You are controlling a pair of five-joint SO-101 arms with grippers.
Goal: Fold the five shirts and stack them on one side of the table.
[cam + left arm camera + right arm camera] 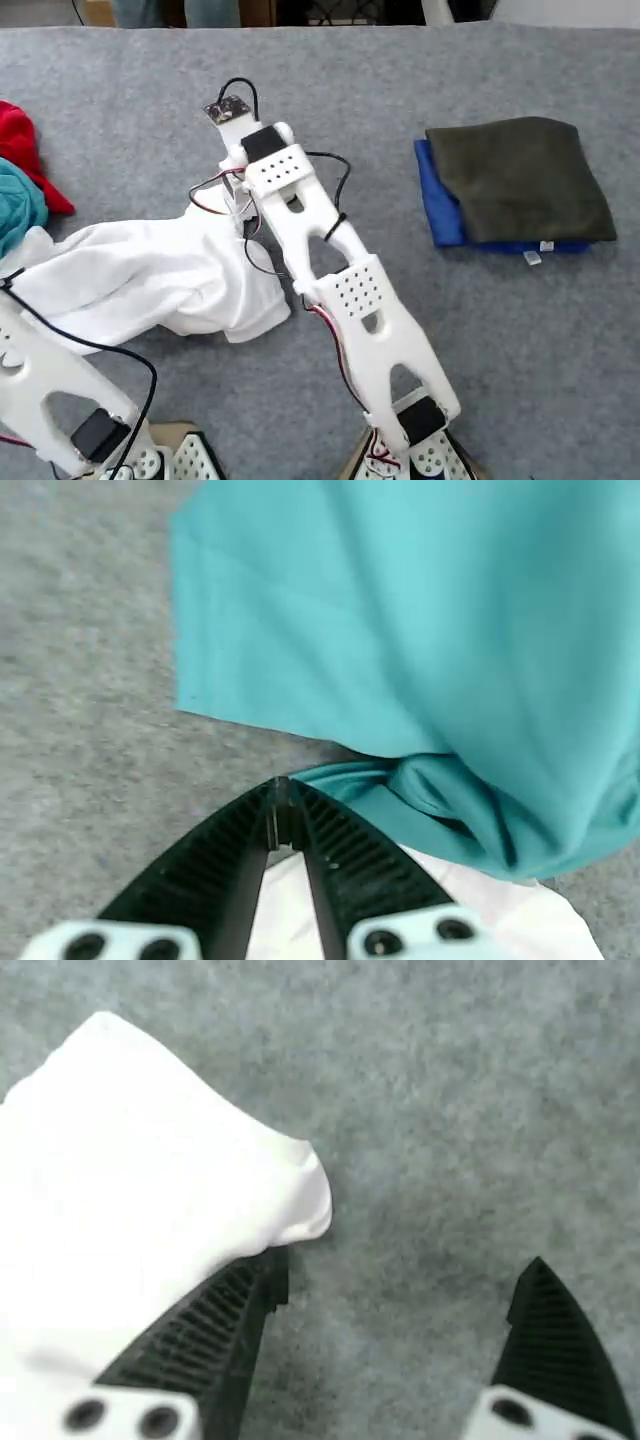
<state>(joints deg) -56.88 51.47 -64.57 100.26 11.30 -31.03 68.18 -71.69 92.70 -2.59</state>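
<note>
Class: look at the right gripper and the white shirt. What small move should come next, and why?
Probably shift the right gripper toward the white shirt: its jaws stand open around bare table, and the shirt's edge lies outside one finger.

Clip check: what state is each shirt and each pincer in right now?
White shirt: unfolded, rumpled.
Teal shirt: unfolded, bunched.
Red shirt: bunched, not folded.
Olive shirt: folded, lying on the blue one.
Blue shirt: folded, under the olive one.
Left pincer: shut, tip at the teal shirt's edge.
Right pincer: open, one finger against the white shirt's edge.
</note>
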